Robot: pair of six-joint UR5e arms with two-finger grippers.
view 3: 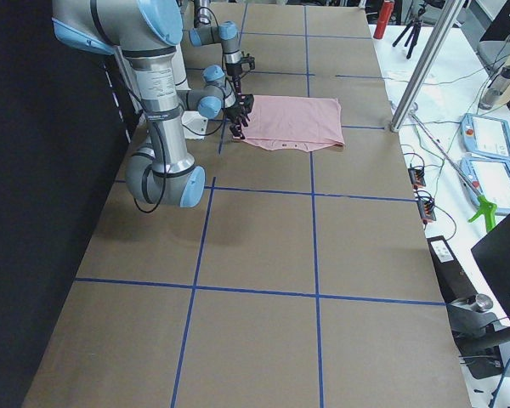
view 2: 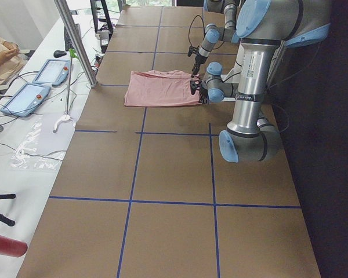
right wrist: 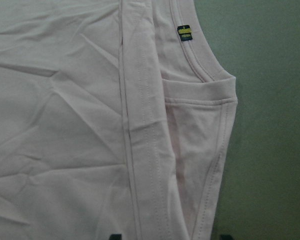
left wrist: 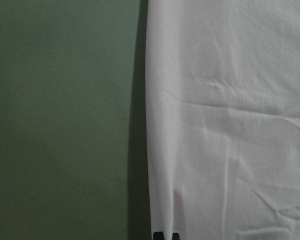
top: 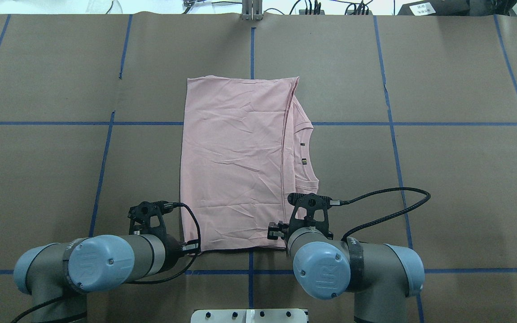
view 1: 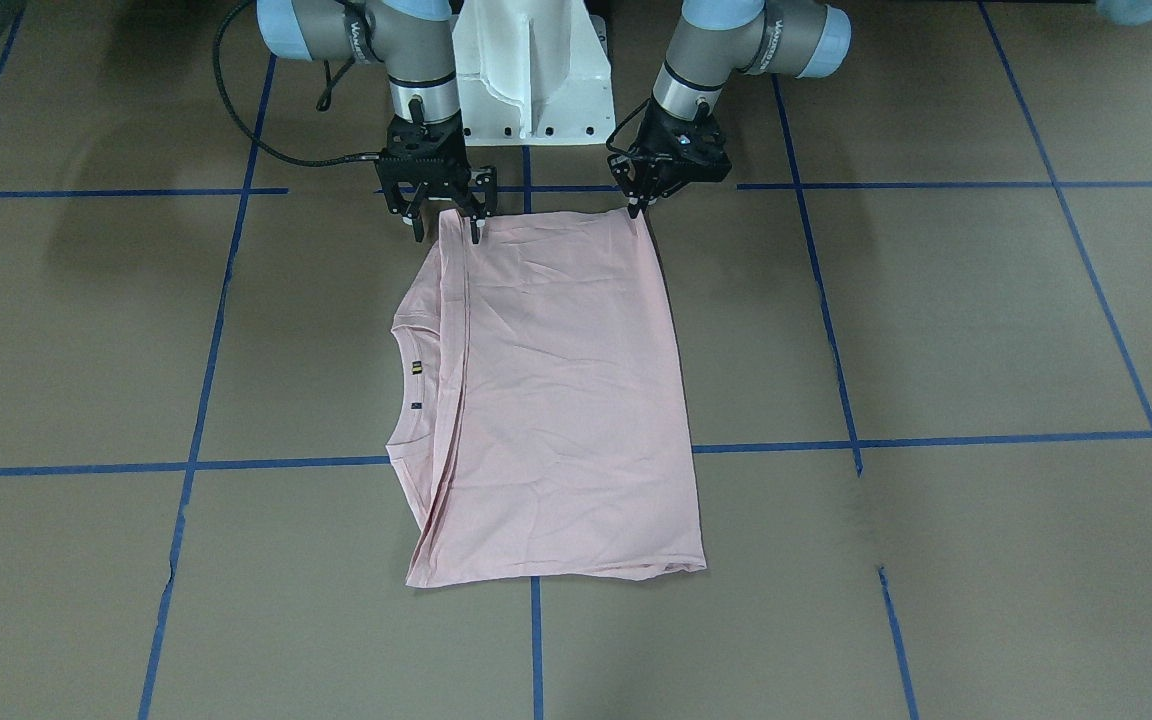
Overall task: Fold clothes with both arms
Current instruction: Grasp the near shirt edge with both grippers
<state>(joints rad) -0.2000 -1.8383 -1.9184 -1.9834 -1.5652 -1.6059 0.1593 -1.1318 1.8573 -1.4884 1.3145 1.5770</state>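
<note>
Brown desk (top: pixel 442 170), blue tape lines (top: pixel 456 123) under the pink T-shirt (top: pixel 236 161) — left tool (view 1: pixel 636 208) clamped on its near corner, right tool (view 1: pixel 447 234) spread apart at the other.

2 wrist cameras look closely down; 4 exterior views share the T-shirt (top: pixel 236 161).

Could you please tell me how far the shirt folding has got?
Done: the T-shirt lies folded over into a flat rectangle, collar peeking out on the robot's right. In hand: the left hand looks shut on the near corner; the right hand is open, straddling the near edge. Left: closing it and making the next fold.
</note>
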